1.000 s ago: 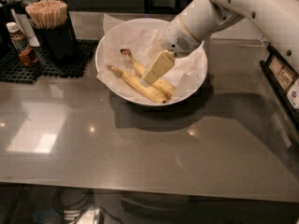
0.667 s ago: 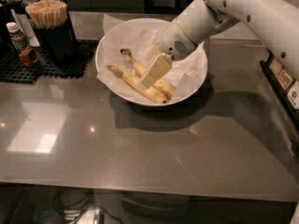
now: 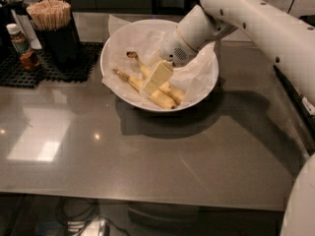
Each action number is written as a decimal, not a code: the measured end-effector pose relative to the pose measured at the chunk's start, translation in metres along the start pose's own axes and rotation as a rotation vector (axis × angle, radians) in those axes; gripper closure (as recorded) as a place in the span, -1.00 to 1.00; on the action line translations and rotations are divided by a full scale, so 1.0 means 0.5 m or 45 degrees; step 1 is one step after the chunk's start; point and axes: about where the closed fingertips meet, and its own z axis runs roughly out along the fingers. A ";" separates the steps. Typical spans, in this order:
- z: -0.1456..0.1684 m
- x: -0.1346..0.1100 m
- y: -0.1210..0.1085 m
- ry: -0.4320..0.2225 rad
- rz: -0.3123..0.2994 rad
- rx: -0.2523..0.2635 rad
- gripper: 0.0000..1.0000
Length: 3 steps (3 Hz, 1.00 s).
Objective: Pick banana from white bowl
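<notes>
From where I stand, the white bowl (image 3: 111, 42) sits on the grey counter (image 3: 147, 161), in the upper middle of the frame, and it is lined with crumpled white paper (image 3: 198, 75) that rises past the rim at the back. Two bananas lie inside, side by side, both running from upper left down to lower right. The banana (image 3: 173, 90) with the dark, blobby stem end is the upper one, its stem pointing toward the bowl's back left. The other banana (image 3: 134, 81), with the thin pale stem, lies just below and to the left of it, and the two touch or nearly touch along their length. The robot's white arm (image 3: 256, 23) comes in from the upper right of the frame and angles down into the bowl. The gripper (image 3: 151, 85) is low over the middle of the two bananas, its pale, flat end covering part of both. It is apart, not clamped on anything; I cannot tell from here whether it touches the fruit. In the upper left of the frame, a black mat (image 3: 49, 69) carries a tall black holder (image 3: 61, 45) packed with wooden sticks (image 3: 49, 13), and a small brown bottle (image 3: 22, 47) stands to the left of the holder.
</notes>
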 end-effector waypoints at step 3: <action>-0.061 0.044 -0.043 0.011 0.070 0.103 -0.40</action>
